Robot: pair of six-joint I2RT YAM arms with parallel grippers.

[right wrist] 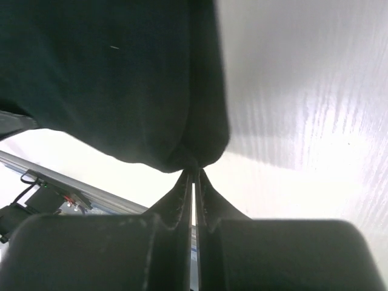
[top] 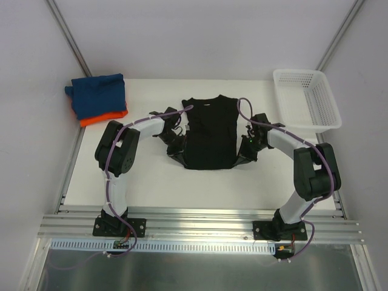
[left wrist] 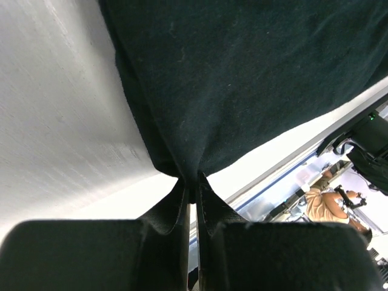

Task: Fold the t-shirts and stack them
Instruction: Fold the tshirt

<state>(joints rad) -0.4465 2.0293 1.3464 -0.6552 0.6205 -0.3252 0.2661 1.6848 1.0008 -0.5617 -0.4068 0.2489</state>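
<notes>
from my seat i saw the black t-shirt (top: 209,130) lying in the middle of the table (top: 151,182), collar toward the far edge and hem toward the arm bases. the left gripper (left wrist: 190,182) was pinched tight on the shirt's near left corner. its wrist camera showed the cloth bunched between the two fingers, with hardly a gap. the right gripper (right wrist: 193,173) had the same hold on the near right corner, jaws closed on a fold of black cloth. i could not tell whether either corner was off the table. at the far left corner sat the blue t-shirt (top: 97,94), folded, on top of the orange t-shirt (top: 106,119) — only an orange edge showed. the white mesh basket (top: 306,100) stood at the far right, apart from the black shirt.
</notes>
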